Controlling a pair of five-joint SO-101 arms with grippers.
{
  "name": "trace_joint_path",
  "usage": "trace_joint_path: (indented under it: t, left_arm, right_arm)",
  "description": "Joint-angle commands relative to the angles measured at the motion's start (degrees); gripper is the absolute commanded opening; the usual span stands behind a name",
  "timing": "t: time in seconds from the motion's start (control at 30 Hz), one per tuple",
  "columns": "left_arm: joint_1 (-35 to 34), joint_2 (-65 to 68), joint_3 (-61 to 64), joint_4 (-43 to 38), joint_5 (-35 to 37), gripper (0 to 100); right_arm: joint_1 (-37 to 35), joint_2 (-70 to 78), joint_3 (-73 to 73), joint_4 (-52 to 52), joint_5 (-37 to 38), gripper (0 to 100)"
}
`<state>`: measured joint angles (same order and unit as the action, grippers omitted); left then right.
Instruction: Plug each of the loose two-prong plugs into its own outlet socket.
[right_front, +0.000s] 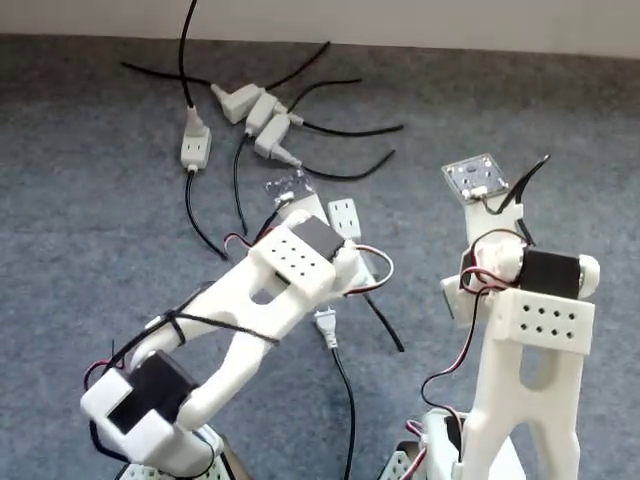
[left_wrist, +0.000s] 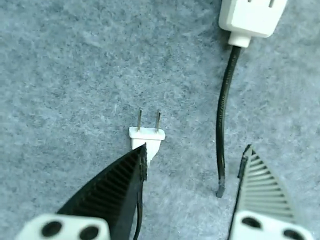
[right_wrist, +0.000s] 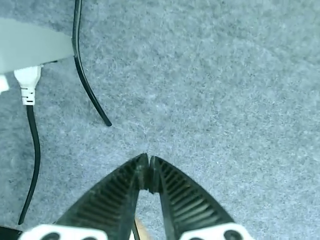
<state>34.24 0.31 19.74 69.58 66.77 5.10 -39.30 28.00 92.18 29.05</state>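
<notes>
- Loose socket: white, flat on the grey carpet just beyond the left arm's wrist, with its slots facing up and uncovered.
- Its short black cord trails off to a cut end.
- Loose plug: white and flat on the carpet. Its two prongs point toward the loose socket but lie well short of it, so it is not seated.
- Left gripper: spread wide.
  - The black finger hovers above the rear of the plug with its tip.
  - The pale finger sits beyond the cord's cut end, so that end lies between the fingers.
- Right gripper: closed on nothing, tips meeting, above bare carpet and off to the side of the plug.
- Far side of the carpet:
  - A second socket has cord at both ends.
  - Near it, a cluster of white pieces has black cords fanning out. I cannot tell which of them are seated.
</notes>
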Motion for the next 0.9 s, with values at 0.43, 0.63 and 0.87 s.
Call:
trace_joint_path:
  t: [0.43, 0.63, 0.87]
  left_arm:
    - [-0.13, 19.21, -16.92, 17.49, -1.41, 30]
    - [0.04, 24.40, -17.54, 17.41, -2.20, 30]
    - [0.92, 32.75, -21.41, 17.85, -10.02, 30]
  right_arm:
    - [0.66, -1.80, 3.65, -4.79, 0.35, 0.9]
    - [0.66, -1.98, 3.65, -4.62, 0.35, 0.9]
    - [0.57, -1.98, 3.74, -4.70, -3.96, 0.9]
